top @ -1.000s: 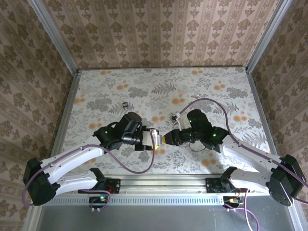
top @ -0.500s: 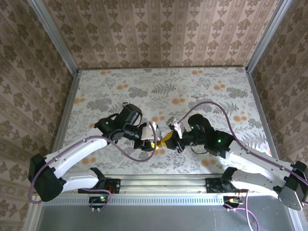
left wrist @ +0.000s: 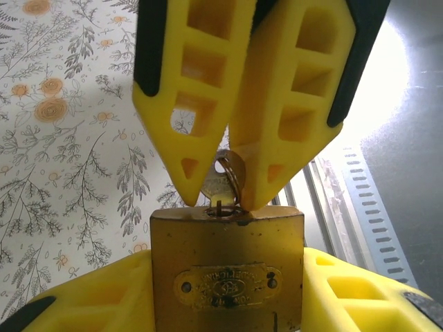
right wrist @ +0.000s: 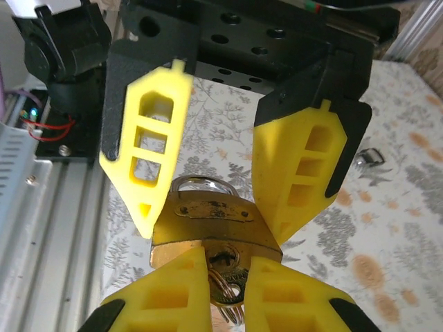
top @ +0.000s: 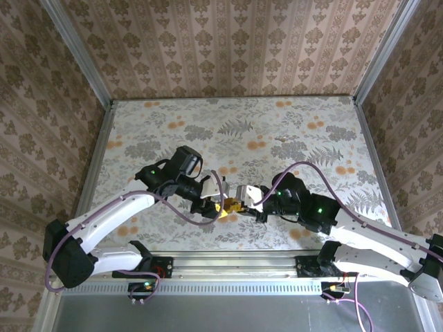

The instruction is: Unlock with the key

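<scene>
A brass padlock (left wrist: 227, 277) with a silver shackle (right wrist: 201, 185) hangs above the table, and my left gripper (left wrist: 227, 294) is shut on its two sides. The key (left wrist: 220, 181) stands in the keyhole at the padlock's bottom face. In the right wrist view the key's (right wrist: 234, 290) flat head and its ring sit pinched in my right gripper (right wrist: 228, 283), which is shut on it. From above, the left gripper (top: 213, 200) and right gripper (top: 240, 202) meet tip to tip over the near middle of the table, the padlock (top: 228, 206) between them.
The floral table (top: 291, 124) has a metal rail (top: 235, 264) along its near edge, close below the grippers. A small dark metal piece (right wrist: 370, 158) lies on the table beyond the padlock. Patterned walls close in the left, right and far sides.
Both wrists have shifted, the right one rising a little and turning far round. The grippers stay met at the padlock, which has turned with them.
</scene>
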Controlling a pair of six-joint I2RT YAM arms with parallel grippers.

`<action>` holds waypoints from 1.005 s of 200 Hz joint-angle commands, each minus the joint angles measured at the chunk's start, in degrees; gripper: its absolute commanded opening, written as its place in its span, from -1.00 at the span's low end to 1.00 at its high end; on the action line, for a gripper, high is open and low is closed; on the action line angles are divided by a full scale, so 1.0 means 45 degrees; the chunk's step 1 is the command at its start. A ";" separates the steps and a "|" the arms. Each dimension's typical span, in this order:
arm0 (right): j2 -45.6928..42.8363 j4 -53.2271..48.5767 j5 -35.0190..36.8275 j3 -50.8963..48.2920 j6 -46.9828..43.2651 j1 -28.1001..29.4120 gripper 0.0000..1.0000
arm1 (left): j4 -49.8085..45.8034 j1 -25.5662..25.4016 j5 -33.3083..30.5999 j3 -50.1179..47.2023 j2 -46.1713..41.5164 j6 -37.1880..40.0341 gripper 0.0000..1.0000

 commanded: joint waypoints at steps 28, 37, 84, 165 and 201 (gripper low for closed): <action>-0.0671 0.0466 0.0296 -0.1211 -0.1608 0.0806 -1.00 | 0.1628 0.0313 0.1327 0.0533 -0.0001 -0.0959 -1.00; -0.0697 0.0369 0.0441 -0.1222 -0.1653 0.0938 -1.00 | 0.1521 0.0314 0.1359 0.0602 0.0106 -0.0895 -1.00; -0.0823 0.0833 0.1247 -0.1364 -0.0248 0.0981 -1.00 | 0.2447 0.0021 -0.0018 -0.0117 -0.0331 -0.0714 -1.00; -0.1728 0.0657 0.0221 -0.1440 0.4897 -0.0661 -0.01 | 0.3395 -0.0928 -0.4162 -0.1797 -0.1654 0.0229 -1.00; -0.1369 0.0509 -0.0581 -0.1009 0.7913 -0.1941 0.12 | 0.3474 -0.1394 -0.5350 -0.1859 -0.1674 0.0638 -1.00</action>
